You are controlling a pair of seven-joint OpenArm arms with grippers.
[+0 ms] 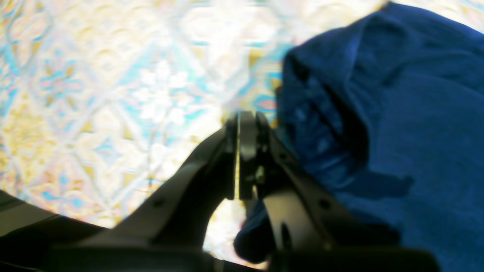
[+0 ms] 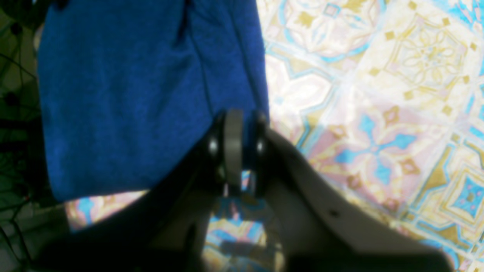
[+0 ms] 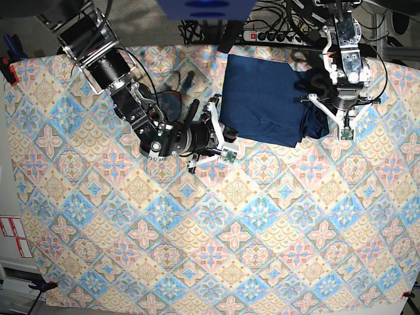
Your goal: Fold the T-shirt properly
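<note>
Navy-blue fabric is seen gathered at the far end of the counter (image 3: 79,262), which is covered by a patterned tile-print cloth. The T-shirt (image 3: 266,105) lies there as a fairly flat, roughly rectangular panel, so some folding appears to have been done already; no loose sleeve is seen spread out to the side. Its edge toward the left arm is not flat, however: a bunched, hanging lump of cloth is visible there, just beside the left gripper (image 3: 342,131).

The right gripper (image 2: 235,113) is shut beside the near corner of the T-shirt, with no blue cloth seen pinched between its jaws in the right wrist view. The left gripper (image 1: 242,115) is closed tight, only a thin sliver of light showing between its jaws; cloth lies against its side and beneath it, but whether any is actually pinched cannot be told.

The task is judged to be partly complete. Left to do, as far as can be seen, are the smoothing or tucking of the bunched edge and at least one further fold to make a compact packet.
</note>
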